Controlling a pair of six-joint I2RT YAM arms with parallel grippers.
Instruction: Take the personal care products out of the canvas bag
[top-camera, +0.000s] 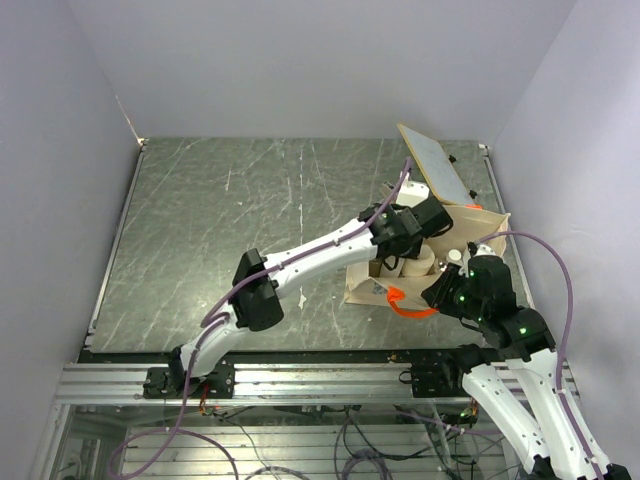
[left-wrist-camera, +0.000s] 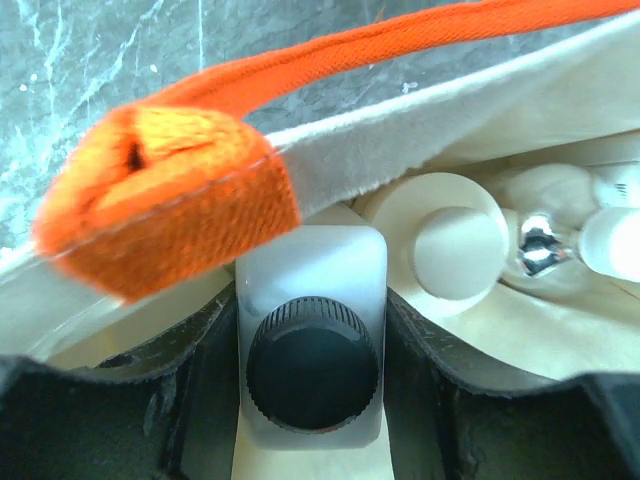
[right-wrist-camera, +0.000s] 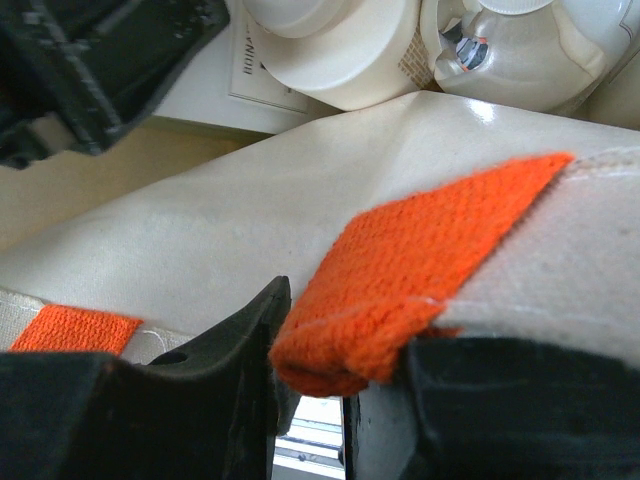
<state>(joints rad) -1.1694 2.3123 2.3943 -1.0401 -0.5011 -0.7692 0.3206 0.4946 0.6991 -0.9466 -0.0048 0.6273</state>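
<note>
The canvas bag (top-camera: 362, 285) sits on the right side of the desk (top-camera: 220, 230). The left gripper (top-camera: 412, 235) reaches inside it and is clamped on a white bottle (left-wrist-camera: 312, 275) with a black cap. A cream round bottle (left-wrist-camera: 440, 245) stands just right of that one. The right gripper (right-wrist-camera: 345, 385) pinches the bag's orange strap (right-wrist-camera: 420, 270) at the near rim.

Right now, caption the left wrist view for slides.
Left claw grips a white rectangular black-capped bottle inside the beige canvas bag, beneath its orange handle.
</note>
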